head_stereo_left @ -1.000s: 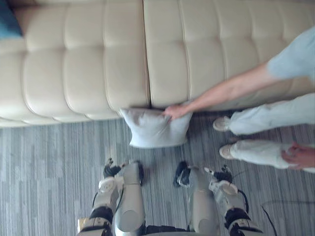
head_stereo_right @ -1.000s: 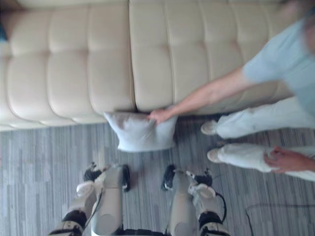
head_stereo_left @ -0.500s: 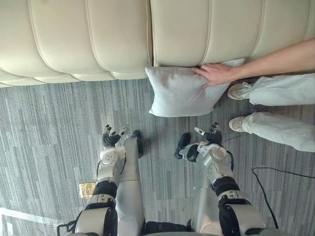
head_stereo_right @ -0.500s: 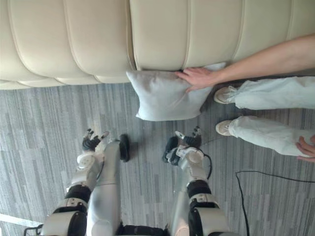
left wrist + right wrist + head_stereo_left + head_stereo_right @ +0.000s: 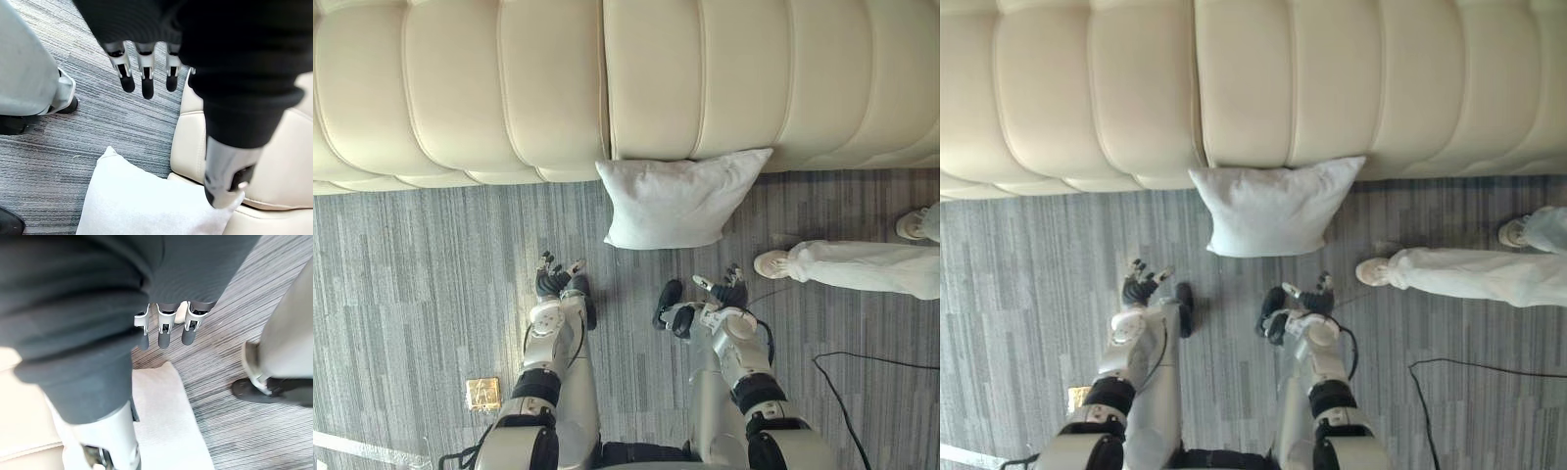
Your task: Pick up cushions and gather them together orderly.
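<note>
I'm looking at a plain pale-grey cushion, a cream sofa, streaky grey carpet, a person's pale trousers.

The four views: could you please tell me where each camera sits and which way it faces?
Left eye: on the head, looking down at the floor, cushion and sofa; both arms, left hand, right hand.
Right eye: same, slightly offset.
Left wrist: along the left hand's open fingers toward cushion and sofa.
Right wrist: along the right hand's open fingers toward the cushion.
Shared: the cushion by the sofa.
</note>
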{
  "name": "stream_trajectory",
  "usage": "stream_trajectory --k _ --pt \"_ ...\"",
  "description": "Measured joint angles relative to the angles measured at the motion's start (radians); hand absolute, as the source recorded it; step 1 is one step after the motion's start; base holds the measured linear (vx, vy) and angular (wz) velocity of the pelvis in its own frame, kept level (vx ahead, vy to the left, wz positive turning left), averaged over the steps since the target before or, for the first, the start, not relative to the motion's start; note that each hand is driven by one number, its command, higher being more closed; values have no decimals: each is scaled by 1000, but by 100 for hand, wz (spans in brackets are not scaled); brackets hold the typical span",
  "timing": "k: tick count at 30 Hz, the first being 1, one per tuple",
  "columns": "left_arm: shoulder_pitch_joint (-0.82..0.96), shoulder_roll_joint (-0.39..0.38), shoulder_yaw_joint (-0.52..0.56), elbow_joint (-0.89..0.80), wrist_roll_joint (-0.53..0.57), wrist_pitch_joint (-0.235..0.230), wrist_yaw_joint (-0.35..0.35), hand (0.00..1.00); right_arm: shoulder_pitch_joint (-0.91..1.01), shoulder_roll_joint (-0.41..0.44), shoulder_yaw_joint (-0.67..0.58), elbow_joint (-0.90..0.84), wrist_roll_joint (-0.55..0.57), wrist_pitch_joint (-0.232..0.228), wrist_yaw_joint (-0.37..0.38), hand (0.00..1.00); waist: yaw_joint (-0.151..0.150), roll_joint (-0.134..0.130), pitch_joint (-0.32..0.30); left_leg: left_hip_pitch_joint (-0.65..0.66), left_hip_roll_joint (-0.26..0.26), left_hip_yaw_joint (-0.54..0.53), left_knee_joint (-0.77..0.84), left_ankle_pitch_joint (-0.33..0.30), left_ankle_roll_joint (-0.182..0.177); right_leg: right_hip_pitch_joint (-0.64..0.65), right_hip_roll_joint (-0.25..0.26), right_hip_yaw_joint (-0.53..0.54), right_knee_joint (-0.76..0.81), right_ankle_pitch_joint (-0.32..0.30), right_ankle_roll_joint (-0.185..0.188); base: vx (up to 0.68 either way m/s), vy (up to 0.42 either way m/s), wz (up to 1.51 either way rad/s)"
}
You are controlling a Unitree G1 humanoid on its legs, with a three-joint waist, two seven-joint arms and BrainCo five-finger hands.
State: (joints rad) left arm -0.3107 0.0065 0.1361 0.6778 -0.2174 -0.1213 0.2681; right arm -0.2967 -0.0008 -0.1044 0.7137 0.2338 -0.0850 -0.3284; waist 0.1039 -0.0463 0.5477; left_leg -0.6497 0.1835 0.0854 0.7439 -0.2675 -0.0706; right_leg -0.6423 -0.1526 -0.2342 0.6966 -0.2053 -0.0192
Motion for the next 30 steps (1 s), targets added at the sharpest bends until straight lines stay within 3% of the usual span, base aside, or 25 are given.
stream_trajectory --k 4,6,8,10,12,18,21,27,30 --pt "85 0 3 12 1 0 -25 0 89 0 -1 24 0 2 20 0 0 -5 -3 159 -7 20 -107 27 -10 154 11 -5 -104 23 9 95 8 0" --pt "115 3 4 47 3 1 -38 0 129 2 -2 39 0 3 36 0 0 -22 -16 233 -14 31 -164 39 -11 218 12 -6 -146 27 13 111 -8 0" --pt "168 9 32 92 14 3 -57 0 185 11 -17 64 -1 6 52 0 -1 -50 -79 295 -21 43 -221 49 -16 270 14 -8 -193 31 19 135 -23 -3" --pt "206 5 45 138 22 8 -64 0 241 15 -53 93 -8 8 59 0 -3 -51 -155 333 -21 41 -256 51 -19 320 20 -23 -246 37 25 181 19 10" --pt "256 -4 67 171 44 10 -81 0 311 28 -93 112 -22 16 74 0 -5 -48 -247 388 -21 44 -305 52 -20 382 28 -30 -307 44 33 214 23 7" --pt "308 -19 116 277 102 22 -117 0 383 45 -140 172 -38 19 107 0 -7 0 -381 519 -30 75 -411 58 -23 510 32 -28 -424 66 59 136 36 -4" --pt "321 -26 123 293 124 26 -120 0 383 46 -169 177 -38 20 119 0 -8 19 -406 566 -28 98 -439 58 -23 554 42 -15 -464 83 64 89 24 -14" --pt "332 -21 142 297 138 41 -124 0 378 64 -174 207 -40 26 132 0 -6 7 -429 608 -19 153 -459 56 -23 573 58 30 -501 107 67 31 13 -25" --pt "332 -20 139 295 138 41 -127 0 363 68 -169 207 -51 29 134 0 4 16 -416 621 22 204 -390 3 -24 495 70 52 -334 107 67 -80 25 -65"
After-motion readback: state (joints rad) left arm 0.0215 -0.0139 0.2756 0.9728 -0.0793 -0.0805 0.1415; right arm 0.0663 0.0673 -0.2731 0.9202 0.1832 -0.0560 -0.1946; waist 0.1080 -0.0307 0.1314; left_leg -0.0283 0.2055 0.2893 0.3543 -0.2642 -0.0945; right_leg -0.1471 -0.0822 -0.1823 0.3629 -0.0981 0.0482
